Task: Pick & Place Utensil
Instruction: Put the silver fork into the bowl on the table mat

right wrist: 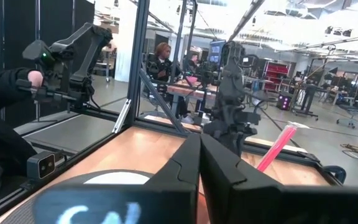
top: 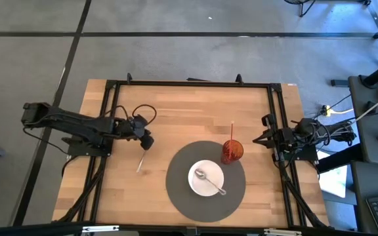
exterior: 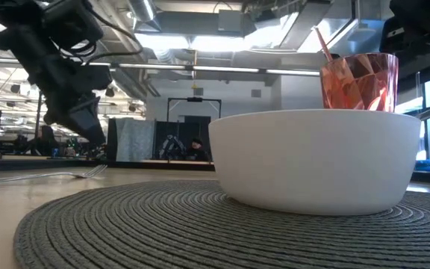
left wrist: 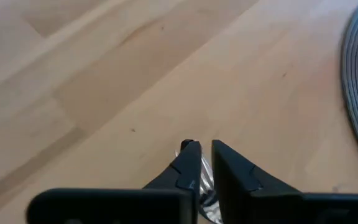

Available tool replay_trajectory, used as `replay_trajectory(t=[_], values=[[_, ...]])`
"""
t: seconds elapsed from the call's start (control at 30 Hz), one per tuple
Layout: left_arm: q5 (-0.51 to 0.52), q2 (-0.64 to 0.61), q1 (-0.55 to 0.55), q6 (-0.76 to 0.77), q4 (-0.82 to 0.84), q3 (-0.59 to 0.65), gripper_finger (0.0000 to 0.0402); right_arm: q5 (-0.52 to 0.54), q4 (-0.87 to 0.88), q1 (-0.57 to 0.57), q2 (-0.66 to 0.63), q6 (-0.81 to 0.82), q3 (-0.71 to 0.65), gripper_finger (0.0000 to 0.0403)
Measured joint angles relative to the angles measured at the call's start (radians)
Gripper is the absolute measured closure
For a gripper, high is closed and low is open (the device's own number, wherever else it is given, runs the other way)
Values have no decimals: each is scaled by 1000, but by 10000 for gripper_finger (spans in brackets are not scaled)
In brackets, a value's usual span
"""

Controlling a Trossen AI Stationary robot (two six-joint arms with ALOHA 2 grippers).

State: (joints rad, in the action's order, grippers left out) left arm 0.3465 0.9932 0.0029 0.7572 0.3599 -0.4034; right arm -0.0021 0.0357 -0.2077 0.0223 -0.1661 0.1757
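A silver fork lies flat on the wooden table, just left of a round grey placemat. In the low view the fork rests along its length with the tines curving up. My left gripper hovers just above the fork's far end, clear of it. Its fingers are nearly together, and a bit of silver fork shows through the narrow gap. My right gripper waits at the table's right edge, shut.
On the placemat stand a white bowl holding a spoon, and at its far right a red faceted cup with a straw. Bare wood lies left of and beyond the fork. People show beyond the table.
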Motion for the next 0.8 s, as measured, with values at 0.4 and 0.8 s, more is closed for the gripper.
replay_trajectory(t=[0.4,0.8], values=[[-255,108,0,45,18,-17,235,0,10,0,0,0,0,392],[-324,315,-20,68,236,-181,192,0,10,0,0,0,0,392]])
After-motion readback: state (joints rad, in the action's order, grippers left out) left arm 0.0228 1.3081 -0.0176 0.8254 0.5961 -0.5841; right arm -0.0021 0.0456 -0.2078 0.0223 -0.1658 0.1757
